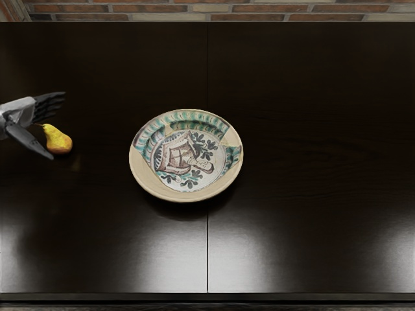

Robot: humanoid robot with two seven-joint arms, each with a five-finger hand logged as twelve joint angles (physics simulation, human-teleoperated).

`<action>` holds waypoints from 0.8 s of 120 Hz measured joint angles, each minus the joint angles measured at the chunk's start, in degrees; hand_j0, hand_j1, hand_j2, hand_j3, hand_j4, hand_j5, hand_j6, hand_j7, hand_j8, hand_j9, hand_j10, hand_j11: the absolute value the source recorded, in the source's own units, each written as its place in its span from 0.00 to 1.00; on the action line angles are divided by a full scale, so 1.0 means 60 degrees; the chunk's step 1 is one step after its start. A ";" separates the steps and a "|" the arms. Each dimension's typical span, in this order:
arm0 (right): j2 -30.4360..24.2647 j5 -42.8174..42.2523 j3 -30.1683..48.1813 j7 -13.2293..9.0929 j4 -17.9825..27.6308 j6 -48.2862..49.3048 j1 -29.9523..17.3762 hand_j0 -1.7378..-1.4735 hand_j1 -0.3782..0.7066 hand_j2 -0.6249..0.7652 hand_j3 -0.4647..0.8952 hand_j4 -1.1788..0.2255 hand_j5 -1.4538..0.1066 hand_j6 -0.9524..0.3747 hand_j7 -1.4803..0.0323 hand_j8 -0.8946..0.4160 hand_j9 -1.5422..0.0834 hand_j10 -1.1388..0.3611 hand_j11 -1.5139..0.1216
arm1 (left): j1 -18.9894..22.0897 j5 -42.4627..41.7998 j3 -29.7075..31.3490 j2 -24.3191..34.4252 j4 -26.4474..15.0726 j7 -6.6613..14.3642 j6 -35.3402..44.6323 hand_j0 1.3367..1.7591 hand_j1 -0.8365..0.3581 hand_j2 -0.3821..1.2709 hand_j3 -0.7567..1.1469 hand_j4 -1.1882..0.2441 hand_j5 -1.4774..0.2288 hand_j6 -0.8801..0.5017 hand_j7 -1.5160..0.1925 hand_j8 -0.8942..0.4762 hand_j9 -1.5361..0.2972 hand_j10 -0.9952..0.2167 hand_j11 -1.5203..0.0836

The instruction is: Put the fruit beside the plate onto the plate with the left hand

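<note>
Dark, glossy desk [311, 194] under a strip of brick wall [194, 10]; left hand [29, 120] released, right beside the pear [58, 140].

Saw the left hand at the picture's left edge, with dark fingers [50, 102] stretched out to the right and thumb [32, 142] angled down and right, grasping nothing. Found the yellow-orange pear lying on the desk in the gap below the fingers, with its narrow stem end tucked behind the thumb and its rounded end turned toward the plate [139, 170]. Could not tell whether thumb and fruit touched. Noted the painted plate, cream-rimmed with green and brown patterning, flat at mid-desk, well apart from the pear and to its right, carrying nothing.
</note>
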 joint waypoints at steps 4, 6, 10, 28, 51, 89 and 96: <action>0.0000 0.0000 0.0000 0.0000 0.0000 0.0000 -0.0002 0.30 0.05 0.45 0.34 0.82 0.91 0.70 0.96 0.66 0.93 0.74 0.91 | -0.0018 -0.0003 -0.0002 -0.0034 0.0126 0.0000 0.0000 0.76 0.99 0.23 0.40 0.83 0.87 0.63 0.89 0.65 0.84 0.82 0.95; 0.0000 0.0000 0.0000 0.0000 0.0000 0.0000 -0.0002 0.30 0.05 0.45 0.34 0.82 0.91 0.70 0.96 0.66 0.93 0.74 0.91 | -0.0026 -0.0005 -0.0003 -0.0041 0.0178 0.0000 0.0000 0.76 0.99 0.23 0.40 0.83 0.87 0.63 0.89 0.65 0.84 0.82 0.95; 0.0000 0.0000 0.0000 0.0000 -0.0001 0.0000 -0.0003 0.30 0.05 0.45 0.34 0.82 0.91 0.70 0.96 0.66 0.93 0.74 0.91 | -0.0045 -0.0011 -0.0006 -0.0044 0.0262 0.0000 0.0000 0.76 0.99 0.23 0.40 0.83 0.87 0.63 0.89 0.65 0.84 0.82 0.95; 0.0000 0.0000 0.0000 0.0000 -0.0012 0.0000 -0.0005 0.30 0.05 0.45 0.34 0.82 0.91 0.70 0.96 0.66 0.93 0.74 0.91 | -0.0063 -0.0067 0.0000 -0.0091 0.0441 0.0000 -0.0001 0.76 0.99 0.23 0.40 0.83 0.87 0.63 0.89 0.65 0.84 0.82 0.95; 0.0000 0.0000 -0.0001 0.0000 -0.0023 0.0000 -0.0010 0.30 0.05 0.45 0.34 0.82 0.91 0.70 0.96 0.66 0.93 0.74 0.91 | -0.0065 -0.0078 0.0010 -0.0238 0.0513 0.0002 -0.0001 0.76 0.99 0.23 0.40 0.83 0.87 0.63 0.89 0.65 0.84 0.82 0.95; 0.0000 0.0000 -0.0005 0.0006 -0.0025 0.0000 -0.0044 0.30 0.05 0.45 0.34 0.82 0.91 0.70 0.96 0.66 0.93 0.74 0.91 | -0.0015 -0.0053 0.0062 -0.0557 0.0928 0.0010 -0.0001 0.76 0.99 0.23 0.40 0.83 0.87 0.63 0.89 0.65 0.84 0.82 0.95; 0.0000 0.0000 -0.0008 0.0006 -0.0021 0.0000 -0.0046 0.30 0.05 0.45 0.34 0.82 0.91 0.70 0.96 0.66 0.93 0.74 0.91 | 0.0008 -0.0045 0.0074 -0.0563 0.0962 0.0010 -0.0001 0.76 0.99 0.23 0.40 0.83 0.87 0.63 0.89 0.65 0.84 0.82 0.95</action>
